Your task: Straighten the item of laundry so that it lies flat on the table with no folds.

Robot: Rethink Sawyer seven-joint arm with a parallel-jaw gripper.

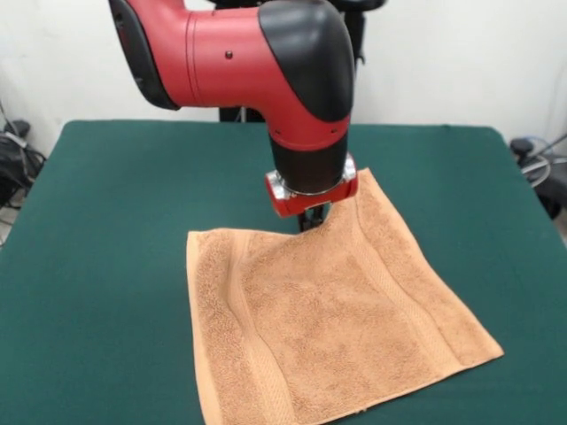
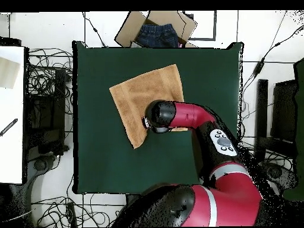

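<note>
The item of laundry [image 1: 328,328], an orange-tan towel with woven border bands, lies spread on the green table [image 1: 106,266], right of centre and turned at an angle. Its far edge rises slightly toward my gripper [image 1: 311,220], which comes straight down onto that edge. The dark fingers stand close together, shut on the towel's far edge, and the cloth hides their tips. In the overhead view the towel [image 2: 142,95] sits on the upper middle of the table [image 2: 101,160]. There the arm's head covers the gripper and the towel's lower right part.
A cardboard box holding blue jeans [image 2: 157,32] sits just off the table's top edge in the overhead view. Cables and equipment [image 2: 44,101] crowd the floor to the left and right of the table. A white surface [image 2: 10,113] stands at far left.
</note>
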